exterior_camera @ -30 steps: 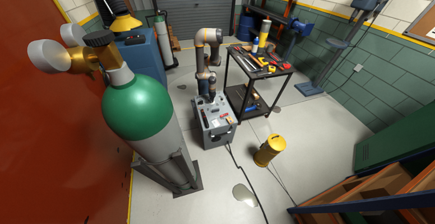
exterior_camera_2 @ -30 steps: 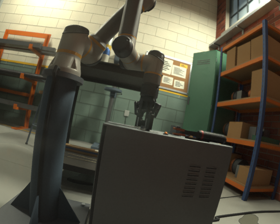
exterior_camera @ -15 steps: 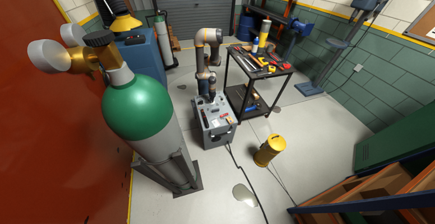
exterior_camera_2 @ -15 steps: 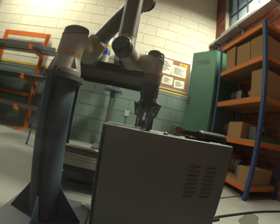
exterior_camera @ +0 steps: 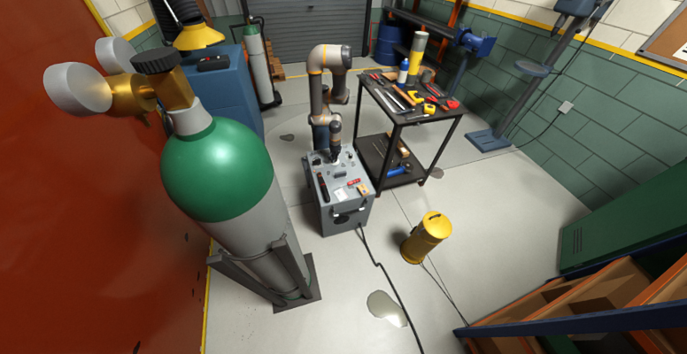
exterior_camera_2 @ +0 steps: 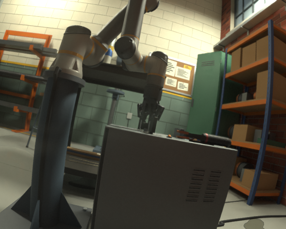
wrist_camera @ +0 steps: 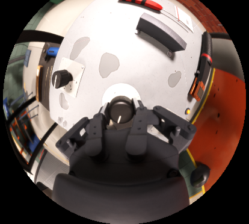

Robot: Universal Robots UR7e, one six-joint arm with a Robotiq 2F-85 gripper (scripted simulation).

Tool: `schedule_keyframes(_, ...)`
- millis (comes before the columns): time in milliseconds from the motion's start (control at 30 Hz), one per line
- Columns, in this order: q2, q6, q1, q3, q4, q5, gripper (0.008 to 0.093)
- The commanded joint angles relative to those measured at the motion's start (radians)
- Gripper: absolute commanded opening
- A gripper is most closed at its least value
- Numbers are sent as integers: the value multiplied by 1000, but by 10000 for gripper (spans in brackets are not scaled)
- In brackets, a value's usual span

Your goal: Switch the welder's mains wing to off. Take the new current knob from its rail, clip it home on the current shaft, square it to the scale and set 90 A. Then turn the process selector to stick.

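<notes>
The white scale disc under the current knob (wrist_camera: 120,110) is mostly hidden by the knob and my fingers. My gripper (wrist_camera: 121,113) is closed on this dark round knob, one finger on each side of it, on the welder's top panel (exterior_camera: 338,174). The knob's white pointer mark points toward my wrist. The process selector (wrist_camera: 61,78), a smaller black knob on a white plate, sits to the left. In the second side camera my gripper (exterior_camera_2: 148,128) points straight down onto the welder's top, and the knob cannot be seen there.
A dark carry handle (wrist_camera: 161,33) crosses the panel beyond the knob, with a red and black tool (wrist_camera: 139,0) past it. An electrode holder (wrist_camera: 204,65) lies along the panel's right edge. A tool cart (exterior_camera: 408,107) stands right of the welder, a green gas cylinder (exterior_camera: 225,184) left.
</notes>
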Motion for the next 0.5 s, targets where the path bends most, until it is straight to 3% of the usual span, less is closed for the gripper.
schedule_keyframes(0, 0, 1, 0, 0, -1, 0, 80)
schedule_keyframes(467, 0, 18, 0, 0, -1, 0, 80)
